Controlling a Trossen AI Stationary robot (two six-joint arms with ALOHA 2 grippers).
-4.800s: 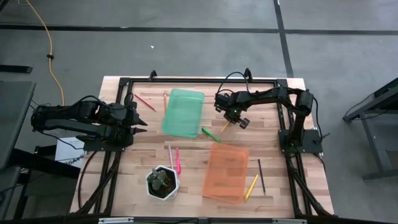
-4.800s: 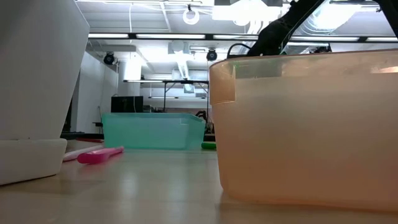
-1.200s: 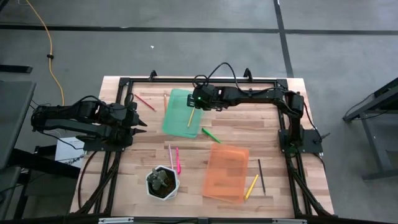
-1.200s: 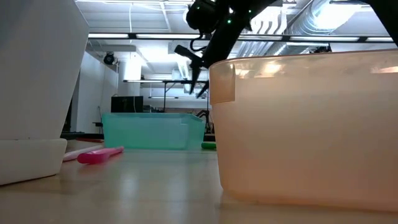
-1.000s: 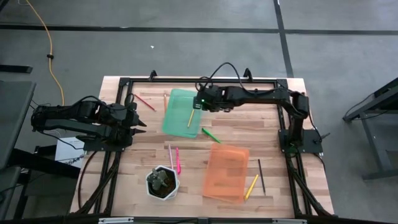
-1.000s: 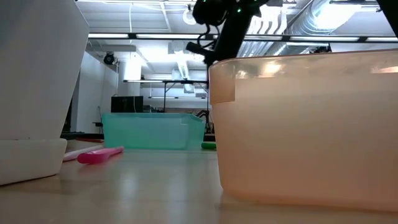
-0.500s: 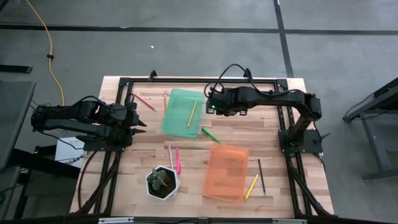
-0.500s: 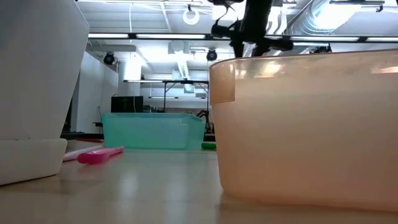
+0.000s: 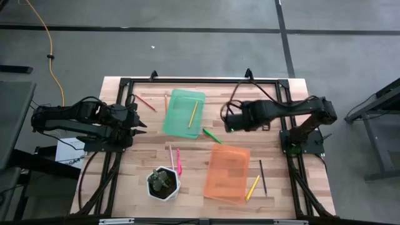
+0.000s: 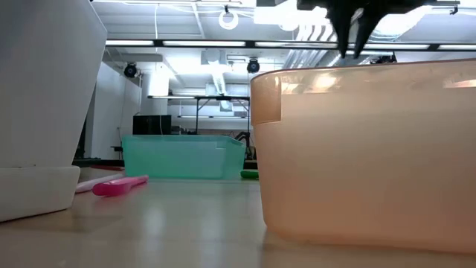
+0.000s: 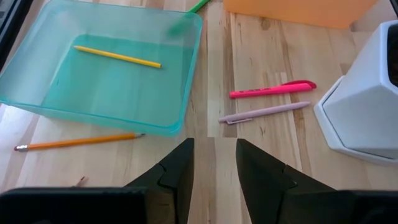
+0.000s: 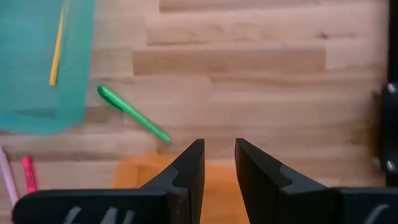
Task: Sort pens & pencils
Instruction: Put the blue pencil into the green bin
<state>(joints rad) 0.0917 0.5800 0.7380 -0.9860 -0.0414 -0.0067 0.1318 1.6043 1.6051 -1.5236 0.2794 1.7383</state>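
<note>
Yellow against translucent green, one pencil [image 9: 193,114] lay in the green tray [image 9: 177,127] at the upper centre of the high view, while the green pen [image 9: 211,135] rested on bare wood just beside the tray's lower right corner. Approached carelessly, that pen could roll off toward the orange tray [image 9: 227,188] below. The right gripper [image 9: 227,121] hovered right of centre, above the pen, fingers slightly parted and empty. The left gripper [image 9: 141,124] waited at mid-left, its fingers likewise slightly apart, holding nothing.
</note>
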